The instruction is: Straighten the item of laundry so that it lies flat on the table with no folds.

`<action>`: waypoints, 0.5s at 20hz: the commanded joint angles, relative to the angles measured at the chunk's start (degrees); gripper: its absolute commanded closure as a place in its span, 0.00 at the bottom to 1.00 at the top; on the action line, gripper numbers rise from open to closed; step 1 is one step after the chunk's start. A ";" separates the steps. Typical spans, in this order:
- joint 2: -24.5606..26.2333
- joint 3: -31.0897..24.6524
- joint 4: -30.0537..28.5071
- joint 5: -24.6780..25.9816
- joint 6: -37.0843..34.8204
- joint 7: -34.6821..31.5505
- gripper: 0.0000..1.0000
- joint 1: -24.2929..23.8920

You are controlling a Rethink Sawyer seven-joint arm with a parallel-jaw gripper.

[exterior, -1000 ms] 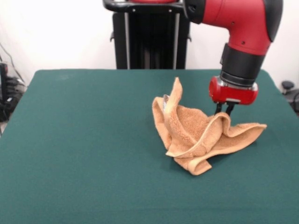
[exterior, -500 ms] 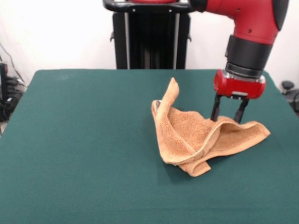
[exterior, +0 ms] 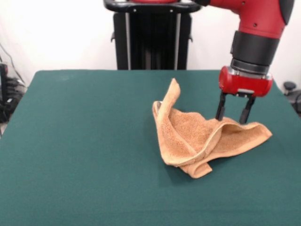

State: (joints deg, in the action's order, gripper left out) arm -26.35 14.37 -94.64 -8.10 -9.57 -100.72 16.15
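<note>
Up and away goes the gripper: a second ago its fingers were pinched together on the raised fold of the towel, and now they stand spread apart with nothing between them, tips just above the cloth's back edge and, as far as the front view tells, not touching it. Released, the towel has settled; the flap toward the gripper has dropped lower and its tip has slid a little further out, while the peak on the other side has barely changed. Landmark is the towel itself, so here is the layout. It lies crumpled on the green table, clearly not flat. 1 corner stands up in a narrow point at the side away from the gripper, curling over at the top. From that point a thick rolled edge sweeps down and round to the front, where the cloth doubles over into a blunt folded lump nearest the camera. Terry pile faces up in the hollow between the peak and the gripper. Under the gripper the hem forms a raised ridge running out to a tapered tip. Red wrist and black collar of the arm rise directly above the gripper.
</note>
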 commanded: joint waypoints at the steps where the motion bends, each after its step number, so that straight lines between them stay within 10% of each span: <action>1: 2.03 -2.74 -0.12 -3.28 -2.04 -12.65 0.00 -0.20; 10: 4.44 -6.49 5.06 -1.61 -4.41 -7.14 0.00 -6.22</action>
State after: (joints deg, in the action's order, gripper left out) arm -25.75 14.08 -93.53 -8.33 -9.58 -100.72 13.07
